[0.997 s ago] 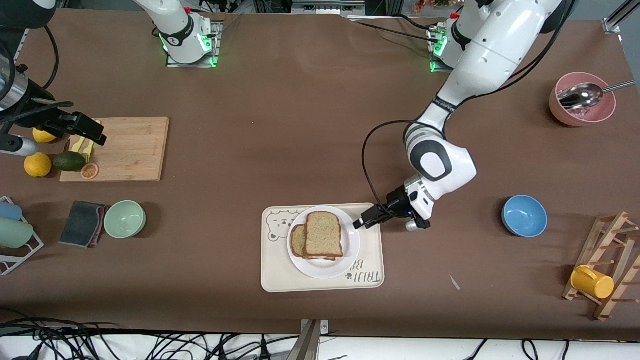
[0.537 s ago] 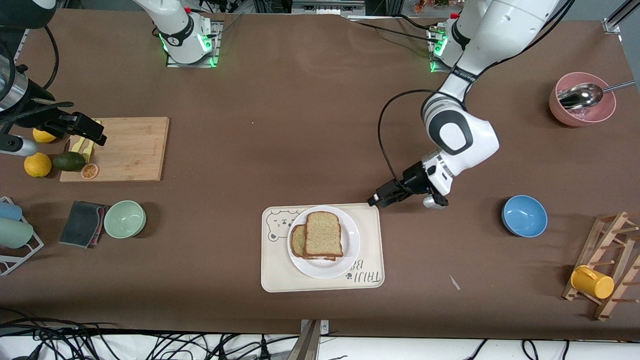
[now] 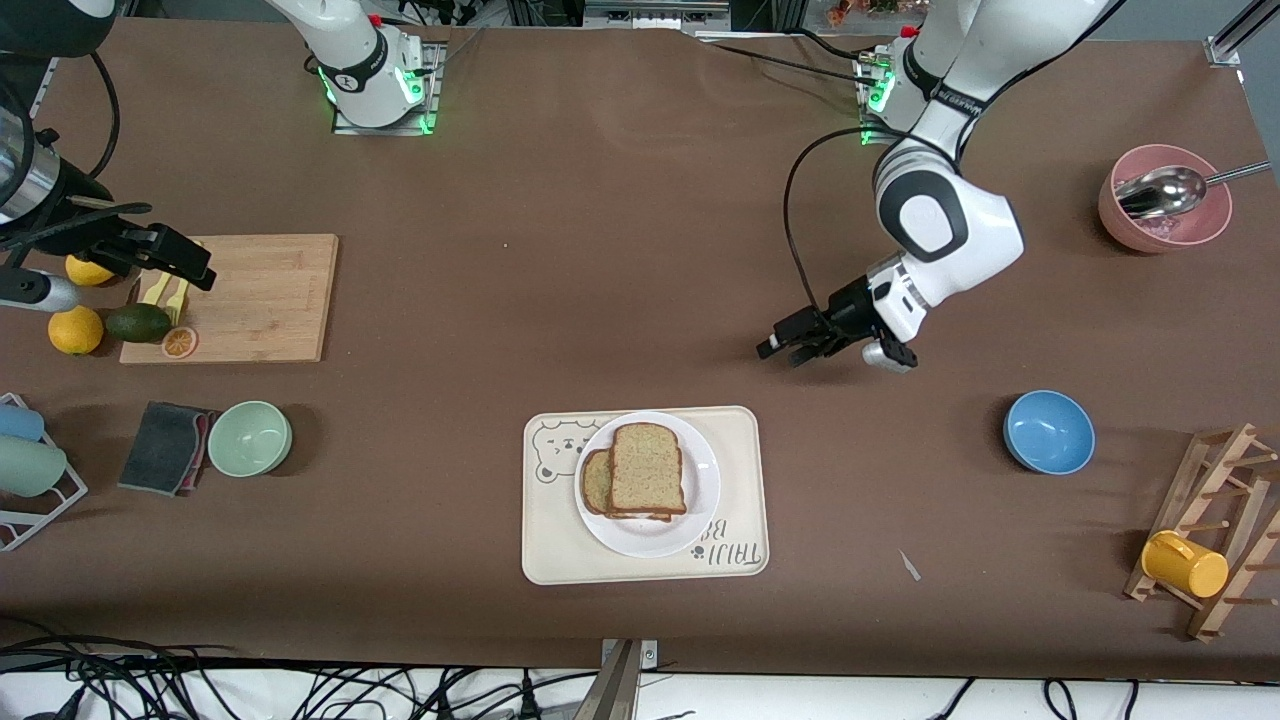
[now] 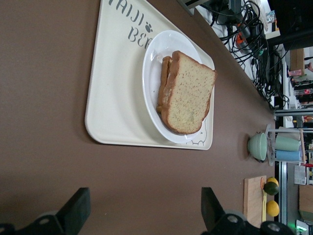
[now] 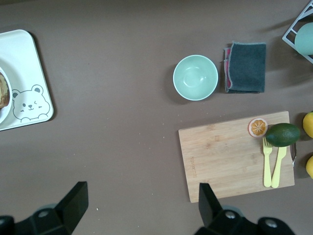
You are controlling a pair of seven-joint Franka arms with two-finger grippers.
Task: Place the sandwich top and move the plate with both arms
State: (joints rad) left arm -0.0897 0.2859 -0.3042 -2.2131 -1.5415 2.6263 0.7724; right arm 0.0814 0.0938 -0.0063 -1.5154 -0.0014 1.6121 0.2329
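Note:
The sandwich top (image 3: 648, 468) lies on a lower slice (image 3: 596, 481) on the white plate (image 3: 700, 500), which stands on the cream bear tray (image 3: 560, 560). The left wrist view shows the top slice (image 4: 188, 93), the plate (image 4: 151, 73) and the tray (image 4: 112, 98). My left gripper (image 3: 785, 348) (image 4: 144, 198) is open and empty over bare table beside the tray, toward the left arm's base. My right gripper (image 3: 195, 268) (image 5: 142, 192) is open and empty, waiting over the wooden cutting board's end.
The cutting board (image 3: 250, 297) carries a yellow fork and knife, an avocado (image 3: 138, 322) and an orange slice. A green bowl (image 3: 249, 437) and a grey cloth (image 3: 165, 447) lie nearer the camera. A blue bowl (image 3: 1048, 431), a pink bowl with a spoon (image 3: 1165, 210) and a rack with a yellow mug (image 3: 1185, 565) are at the left arm's end.
My left gripper has drawn back from the tray's edge toward its base, away from the plate. The sandwich, plate and right arm have not moved.

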